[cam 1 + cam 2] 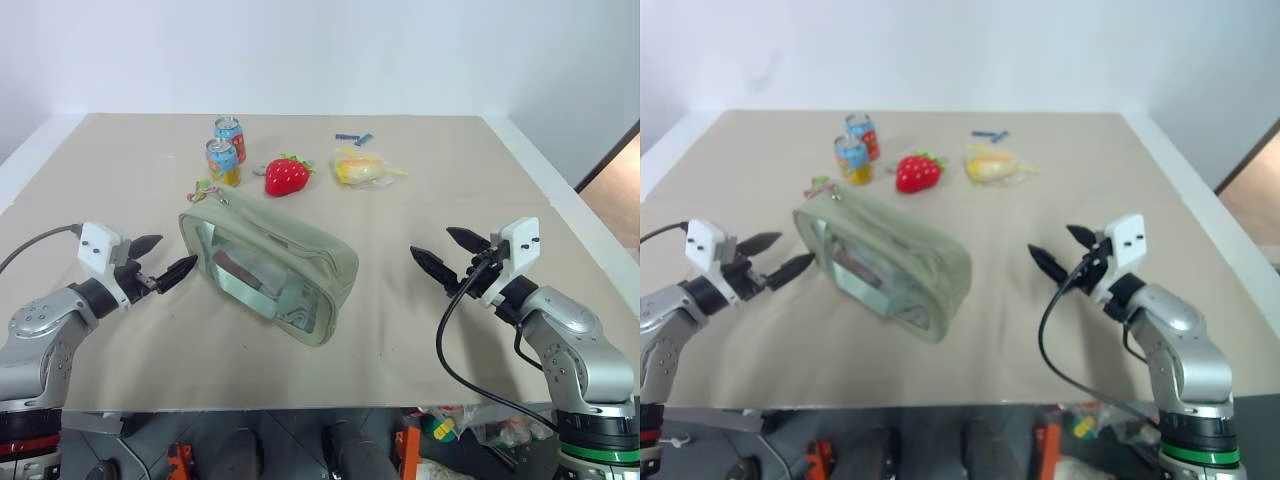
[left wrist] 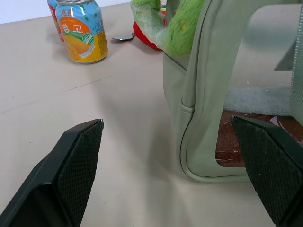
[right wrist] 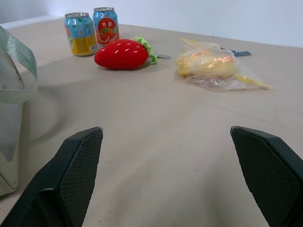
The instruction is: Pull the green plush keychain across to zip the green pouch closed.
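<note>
Centrally on the beige tabletop (image 1: 420, 330) lies the large pale sage-green fabric pouch (image 1: 300, 250) with a clear plastic window, a dark reddish item dimly visible inside. At its far left corner sits the small bright-green fuzzy plush keychain (image 1: 204, 189). Both the left gripper (image 1: 160, 262) and right gripper (image 1: 452, 252) hover with jaws spread wide, empty, flanking the pouch. Behind stand two printed drink cans (image 1: 222, 160), a red strawberry plush (image 1: 286, 176) and a yellow crinkly packet (image 1: 358, 166).

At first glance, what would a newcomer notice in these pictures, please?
The big green pouch lies mid-table between the open left gripper and open right gripper. Behind it stand two cans, with a red strawberry and a yellow packet to their right.
</note>
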